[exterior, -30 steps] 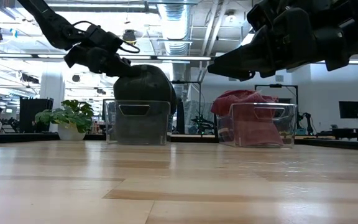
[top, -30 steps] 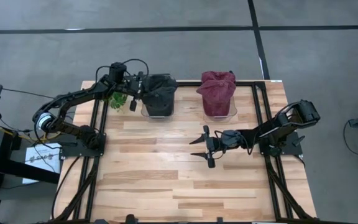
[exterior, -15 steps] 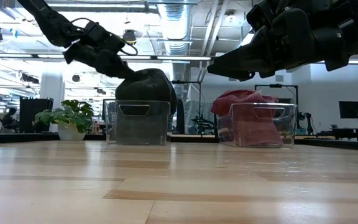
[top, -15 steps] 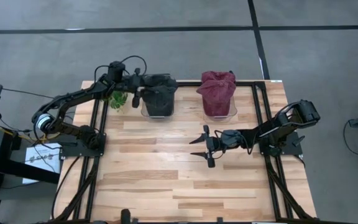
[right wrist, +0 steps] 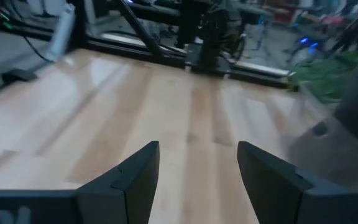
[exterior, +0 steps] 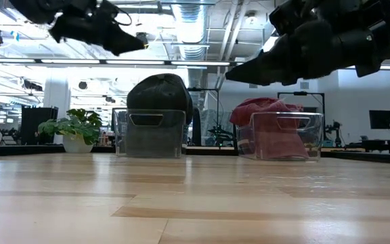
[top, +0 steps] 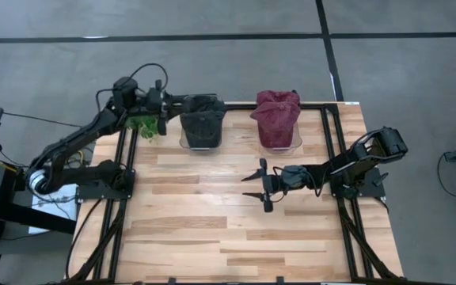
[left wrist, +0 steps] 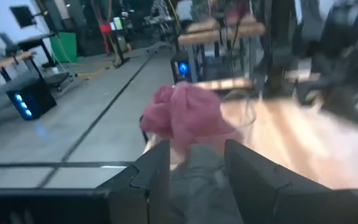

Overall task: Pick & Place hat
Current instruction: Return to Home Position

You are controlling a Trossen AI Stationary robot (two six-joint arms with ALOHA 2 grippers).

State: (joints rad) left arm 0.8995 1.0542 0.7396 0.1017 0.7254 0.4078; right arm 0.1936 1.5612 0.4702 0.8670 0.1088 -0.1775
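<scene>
A black fabric cap fills the left clear plastic bin (exterior: 122, 135). Left hand (left wrist: 196, 152) and right hand (top: 258, 191) gape empty. Next, probably, the left arm folds home.

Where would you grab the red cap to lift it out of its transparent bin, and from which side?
Pinch the bunched crown of the red cap, which bulges above the rim of the right bin. Come straight down from above: the clear walls enclose its lower part, so a sideways approach would likely hit them.

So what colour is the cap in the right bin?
Dark red cap; the high view shows it best.
</scene>
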